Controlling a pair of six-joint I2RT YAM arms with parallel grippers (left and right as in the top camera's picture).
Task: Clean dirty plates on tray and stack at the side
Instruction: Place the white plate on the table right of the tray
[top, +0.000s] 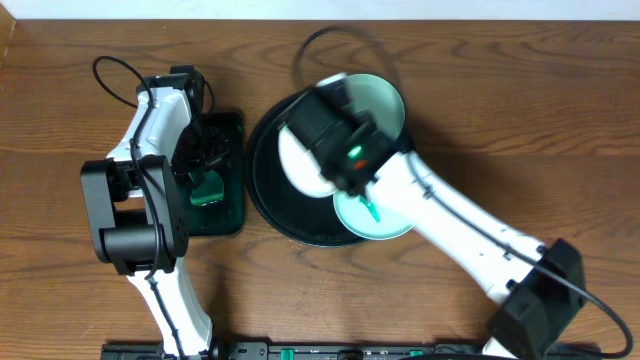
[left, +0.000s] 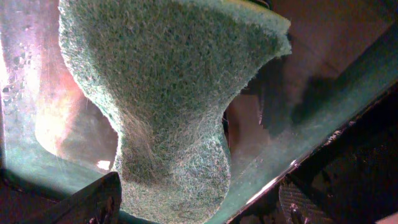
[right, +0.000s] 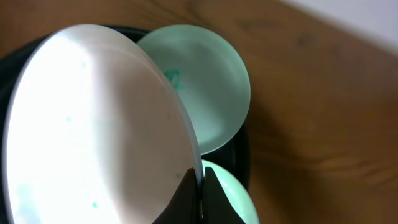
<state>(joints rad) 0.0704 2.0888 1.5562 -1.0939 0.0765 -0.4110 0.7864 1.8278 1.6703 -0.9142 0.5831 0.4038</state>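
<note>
The round black tray (top: 262, 190) lies mid-table. My right gripper (right: 200, 182) is shut on the rim of the white plate (right: 93, 124) and holds it tilted above the tray; small teal specks show on it. In the overhead view the white plate (top: 296, 160) shows partly under the arm. One turquoise plate (top: 388, 100) lies at the tray's far edge with a teal smear (right: 173, 76). A second turquoise plate (top: 378, 216), also smeared, lies at the near right. My left gripper (top: 208, 168) holds a green scouring pad (left: 168, 93) over the dark green tray.
The rectangular dark green tray (top: 228, 215) lies left of the black tray, under my left arm. Brown wood tabletop (top: 520, 110) stretches to the right and far side. A black cable (top: 320, 40) loops behind the black tray.
</note>
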